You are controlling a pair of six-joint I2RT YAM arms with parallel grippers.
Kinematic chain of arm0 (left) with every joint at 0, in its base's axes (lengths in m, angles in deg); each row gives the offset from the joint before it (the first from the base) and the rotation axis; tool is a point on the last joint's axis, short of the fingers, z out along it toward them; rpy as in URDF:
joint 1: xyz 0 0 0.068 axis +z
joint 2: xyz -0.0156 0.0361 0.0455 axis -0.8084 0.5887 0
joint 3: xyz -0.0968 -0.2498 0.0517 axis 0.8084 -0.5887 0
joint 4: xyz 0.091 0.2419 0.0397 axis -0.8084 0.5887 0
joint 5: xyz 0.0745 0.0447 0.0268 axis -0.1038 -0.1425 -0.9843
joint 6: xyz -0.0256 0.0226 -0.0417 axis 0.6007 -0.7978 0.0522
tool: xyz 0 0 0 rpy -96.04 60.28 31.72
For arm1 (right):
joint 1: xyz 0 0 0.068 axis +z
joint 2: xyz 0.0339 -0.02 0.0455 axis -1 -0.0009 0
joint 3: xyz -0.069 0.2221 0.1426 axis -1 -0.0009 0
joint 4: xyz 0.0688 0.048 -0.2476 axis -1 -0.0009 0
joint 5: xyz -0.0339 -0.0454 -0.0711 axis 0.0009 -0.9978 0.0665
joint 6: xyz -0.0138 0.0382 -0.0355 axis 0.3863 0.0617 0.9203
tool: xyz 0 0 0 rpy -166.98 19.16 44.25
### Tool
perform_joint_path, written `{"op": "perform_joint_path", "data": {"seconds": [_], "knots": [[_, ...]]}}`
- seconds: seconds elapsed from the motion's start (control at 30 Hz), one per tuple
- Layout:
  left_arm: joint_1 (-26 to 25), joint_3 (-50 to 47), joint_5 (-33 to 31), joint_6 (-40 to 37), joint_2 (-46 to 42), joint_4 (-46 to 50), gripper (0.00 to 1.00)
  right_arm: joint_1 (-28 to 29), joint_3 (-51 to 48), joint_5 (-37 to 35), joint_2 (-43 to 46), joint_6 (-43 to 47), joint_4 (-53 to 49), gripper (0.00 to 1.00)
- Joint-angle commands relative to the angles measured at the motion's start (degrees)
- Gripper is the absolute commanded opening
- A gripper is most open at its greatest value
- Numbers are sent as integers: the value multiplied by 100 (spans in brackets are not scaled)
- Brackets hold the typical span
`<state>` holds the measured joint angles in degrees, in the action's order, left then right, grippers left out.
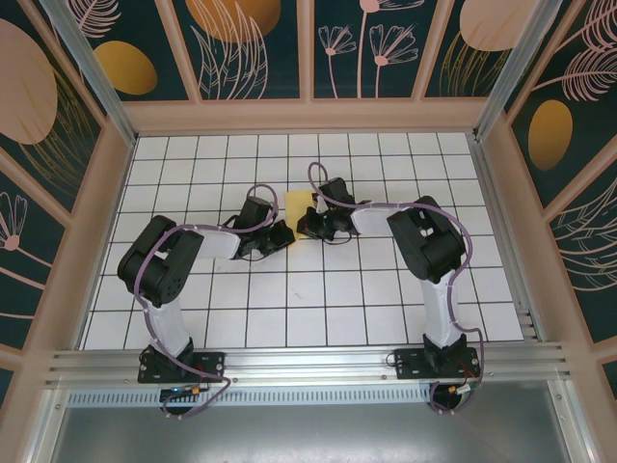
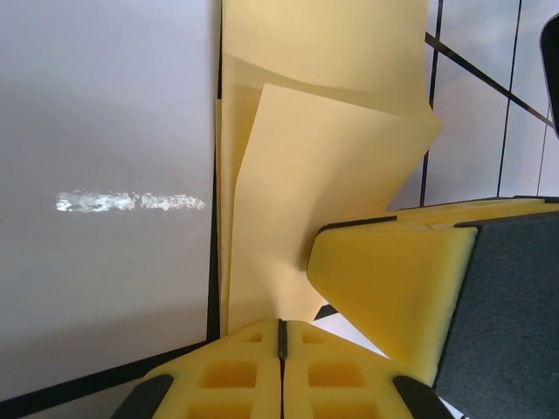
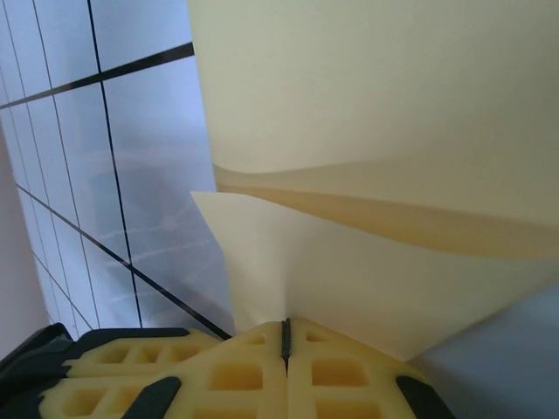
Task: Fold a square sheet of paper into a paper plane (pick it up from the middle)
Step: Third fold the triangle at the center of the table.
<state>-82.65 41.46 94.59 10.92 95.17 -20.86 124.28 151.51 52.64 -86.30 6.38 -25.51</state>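
The square sheet of paper (image 1: 300, 205), pale yellow and partly folded, lies on the tiles at both grippers near the middle of the table. My left gripper (image 1: 282, 235) is shut on its near edge. In the left wrist view the yellow pads meet at the left gripper (image 2: 281, 328), and a folded flap of the sheet (image 2: 323, 175) rises from them. My right gripper (image 1: 310, 228) is shut on the same edge from the right. In the right wrist view the sheet (image 3: 376, 131) fans out from the right gripper (image 3: 285, 329). A right fingertip (image 2: 393, 279) stands close beside the left jaws.
The white grid-tiled table (image 1: 289, 299) lies under both arms. Wooden-framed walls (image 1: 111, 183) stand on the left, back and right. A metal rail (image 1: 308, 367) with the arm bases runs along the near edge.
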Motion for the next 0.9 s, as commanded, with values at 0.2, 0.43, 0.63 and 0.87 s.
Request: {"op": "perform_joint_path", "data": {"seconds": [0.2,0.43,0.63,0.87], "knots": [[-10,151,-270,-237,205,690,6,-172,177,-307,-134,348,-546,1],[-17,233,-505,-526,277,1254,6,-480,368,-372,-257,681,-724,1],[-18,233,-519,-583,312,1296,6,-812,422,-437,-370,884,-726,1],[-24,277,-519,-654,278,1318,6,-1093,687,-734,-234,1049,-863,1]]}}
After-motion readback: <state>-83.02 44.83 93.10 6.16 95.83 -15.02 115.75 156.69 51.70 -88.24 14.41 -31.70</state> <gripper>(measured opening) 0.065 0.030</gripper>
